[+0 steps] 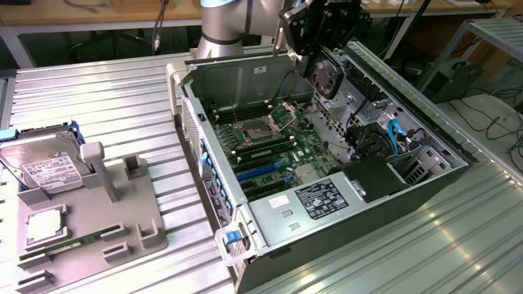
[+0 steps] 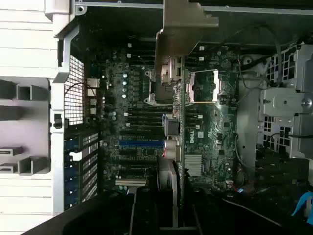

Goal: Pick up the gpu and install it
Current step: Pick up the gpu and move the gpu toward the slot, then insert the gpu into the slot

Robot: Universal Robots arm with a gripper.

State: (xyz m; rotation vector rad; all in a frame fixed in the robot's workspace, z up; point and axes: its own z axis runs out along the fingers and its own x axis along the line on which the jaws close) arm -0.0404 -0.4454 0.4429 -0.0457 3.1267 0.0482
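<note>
The gripper (image 2: 171, 208) has its fingers partly closed, clamping the gpu (image 2: 177, 117) so that the card hangs edge-down for insertion. The card hovers above the motherboard (image 2: 132, 98) inside the open computer case (image 1: 368, 226), lying crosswise to the blue expansion slot (image 2: 141, 144). Farther off, a hard drive (image 1: 45, 165) sits in the gray fixture (image 1: 122, 233).
</note>
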